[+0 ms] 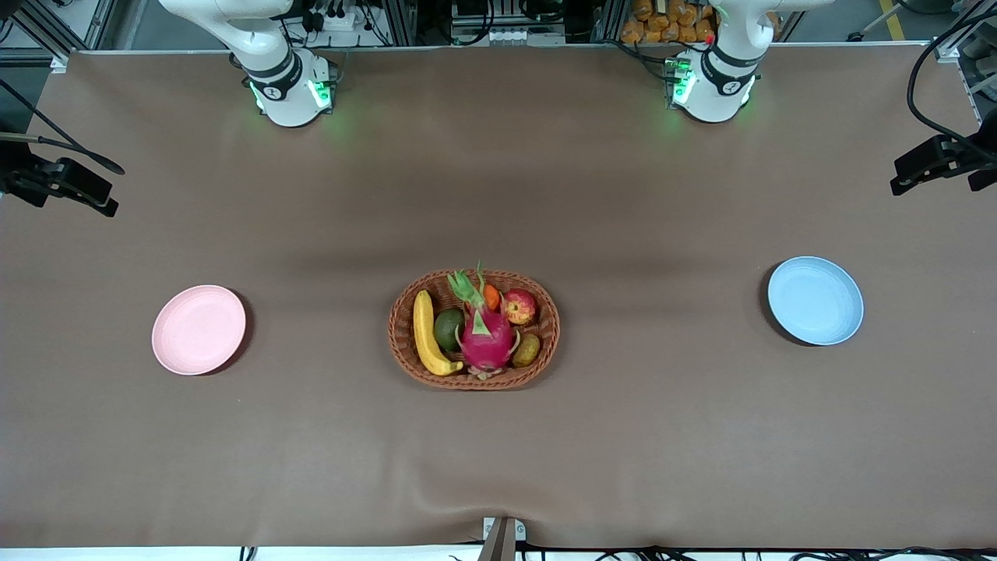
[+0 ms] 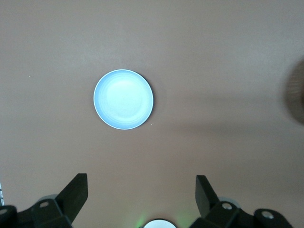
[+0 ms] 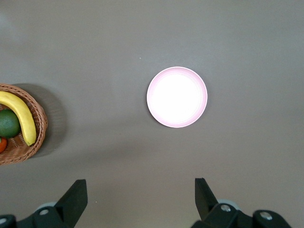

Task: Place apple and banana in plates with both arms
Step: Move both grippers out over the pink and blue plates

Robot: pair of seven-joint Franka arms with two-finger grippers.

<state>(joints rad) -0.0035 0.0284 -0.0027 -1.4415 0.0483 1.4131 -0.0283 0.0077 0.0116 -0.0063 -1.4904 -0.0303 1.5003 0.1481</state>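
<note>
The apple (image 1: 519, 306) and the banana (image 1: 428, 333) lie in a brown wicker basket (image 1: 473, 379) at the table's middle. The pink plate (image 1: 199, 329) lies toward the right arm's end, the blue plate (image 1: 815, 300) toward the left arm's end; both are bare. In the front view the arms' bases and both grippers show. My left gripper (image 2: 141, 190) is open and empty, high over the table near the blue plate (image 2: 123, 99). My right gripper (image 3: 141, 191) is open and empty, high over the table near the pink plate (image 3: 177, 97), with the banana (image 3: 21, 116) in sight.
The basket also holds a magenta dragon fruit (image 1: 486, 336), a green fruit (image 1: 449, 328), a small orange-red fruit (image 1: 492, 297) and a brownish fruit (image 1: 526, 350). My black grippers hang over both table ends. The basket's rim (image 3: 40, 121) shows in the right wrist view.
</note>
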